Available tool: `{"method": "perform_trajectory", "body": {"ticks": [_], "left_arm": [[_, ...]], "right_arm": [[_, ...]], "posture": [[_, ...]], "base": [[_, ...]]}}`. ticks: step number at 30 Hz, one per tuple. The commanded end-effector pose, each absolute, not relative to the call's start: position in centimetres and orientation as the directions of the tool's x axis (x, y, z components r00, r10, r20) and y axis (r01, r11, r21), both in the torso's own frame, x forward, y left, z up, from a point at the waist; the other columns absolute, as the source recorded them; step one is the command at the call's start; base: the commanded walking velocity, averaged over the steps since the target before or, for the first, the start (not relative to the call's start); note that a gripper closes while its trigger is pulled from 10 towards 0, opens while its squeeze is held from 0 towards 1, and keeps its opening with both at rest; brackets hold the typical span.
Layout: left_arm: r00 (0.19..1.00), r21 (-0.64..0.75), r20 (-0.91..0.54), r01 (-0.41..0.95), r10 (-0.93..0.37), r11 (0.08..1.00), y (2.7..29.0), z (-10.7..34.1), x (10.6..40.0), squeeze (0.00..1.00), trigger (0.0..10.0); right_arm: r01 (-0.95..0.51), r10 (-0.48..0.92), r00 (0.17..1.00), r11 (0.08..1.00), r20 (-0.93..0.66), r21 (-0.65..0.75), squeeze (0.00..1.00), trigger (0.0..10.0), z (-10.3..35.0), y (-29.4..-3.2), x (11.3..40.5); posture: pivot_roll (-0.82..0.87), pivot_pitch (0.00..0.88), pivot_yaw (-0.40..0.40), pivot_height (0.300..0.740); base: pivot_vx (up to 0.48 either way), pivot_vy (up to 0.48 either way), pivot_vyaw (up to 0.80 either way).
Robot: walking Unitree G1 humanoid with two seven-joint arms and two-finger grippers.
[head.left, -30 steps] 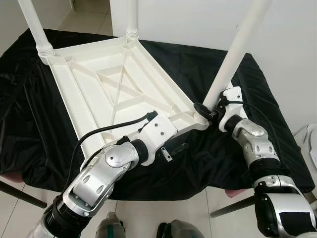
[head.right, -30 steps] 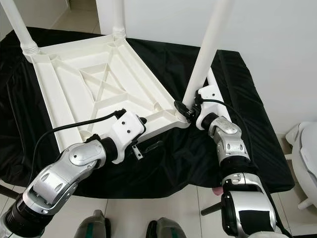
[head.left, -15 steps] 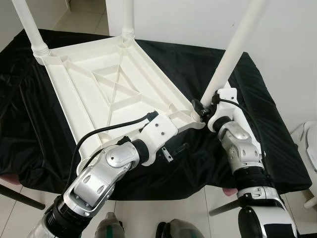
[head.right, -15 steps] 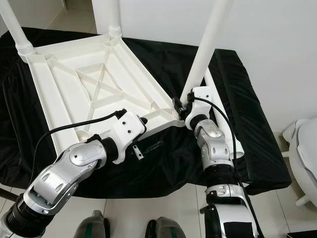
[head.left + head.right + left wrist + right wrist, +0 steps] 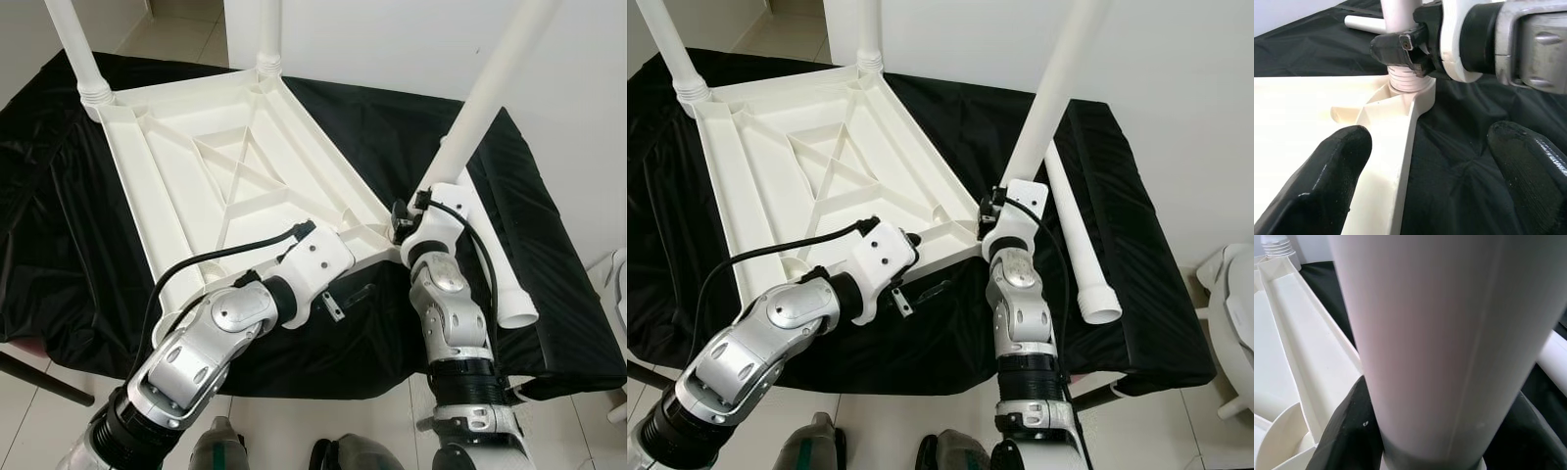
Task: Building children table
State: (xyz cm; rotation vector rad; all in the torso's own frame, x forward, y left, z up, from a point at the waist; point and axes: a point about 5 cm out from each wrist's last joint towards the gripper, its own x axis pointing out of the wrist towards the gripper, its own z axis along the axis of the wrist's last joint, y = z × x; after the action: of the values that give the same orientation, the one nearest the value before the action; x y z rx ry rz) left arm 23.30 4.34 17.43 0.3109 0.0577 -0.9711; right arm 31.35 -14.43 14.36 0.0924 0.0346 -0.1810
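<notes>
A white moulded-plastic children's table top (image 5: 225,186) lay upside down across the centre and upper left of the frame on a black cloth-covered surface (image 5: 59,255), its ribbed underside with a crossed brace facing up. Three white plastic tube legs stood in its corner sockets: one at the upper left (image 5: 76,49), one at the top centre (image 5: 268,34), and a slanting one (image 5: 480,98) rising to the upper right from the near right corner. A fourth loose white tube leg (image 5: 1080,245) lay flat on the cloth at the right, its wider end toward the lower right. The right gripper (image 5: 407,217) was clamped around the base of the slanting leg, just above the socket. The left gripper (image 5: 1430,161) hovered low at the table top's near edge with its black fingers (image 5: 1334,166) spread wide, one over the white edge, the other over the cloth. The left wrist view showed the threaded collar (image 5: 1408,78) of the leg seated in the corner socket, which the head views left too small to read. The right wrist view showed the leg (image 5: 1444,333) close up between dark pads.
</notes>
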Motion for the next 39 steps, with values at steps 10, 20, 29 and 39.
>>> {"method": "perform_trajectory", "body": {"ticks": [10,20,29,39], "left_arm": [[0.524,0.213,-0.208,0.848,-0.826,0.484,4.0,17.0,23.0,0.00,10.0],[0.527,0.218,-0.208,0.846,-0.824,0.486,4.1,17.1,23.2,0.00,10.0],[0.535,0.225,-0.207,0.841,-0.819,0.492,4.2,17.2,23.4,0.00,10.0],[0.536,0.236,-0.210,0.839,-0.817,0.490,4.4,17.3,23.6,0.00,10.0]], "right_arm": [[0.243,-0.238,0.968,0.968,-0.081,0.059,0.00,10.0,13.8,-15.2,30.6],[-0.088,0.093,0.995,0.987,-0.032,0.131,1.00,10.0,14.2,-14.1,31.5],[-0.378,0.378,0.926,0.924,0.002,0.061,0.00,10.0,14.7,-14.8,32.7],[-0.558,0.552,0.830,0.824,-0.082,-0.099,0.00,10.0,13.9,-16.8,34.3]], "posture": [[0.04,0.011,-0.089,0.740],[0.04,0.022,-0.087,0.740],[0.04,0.026,-0.081,0.740],[0.05,0.022,-0.071,0.740]], "base": [[0.000,0.000,0.00],[0.000,0.000,0.00],[0.000,0.000,0.00],[0.000,0.000,0.00]]}}
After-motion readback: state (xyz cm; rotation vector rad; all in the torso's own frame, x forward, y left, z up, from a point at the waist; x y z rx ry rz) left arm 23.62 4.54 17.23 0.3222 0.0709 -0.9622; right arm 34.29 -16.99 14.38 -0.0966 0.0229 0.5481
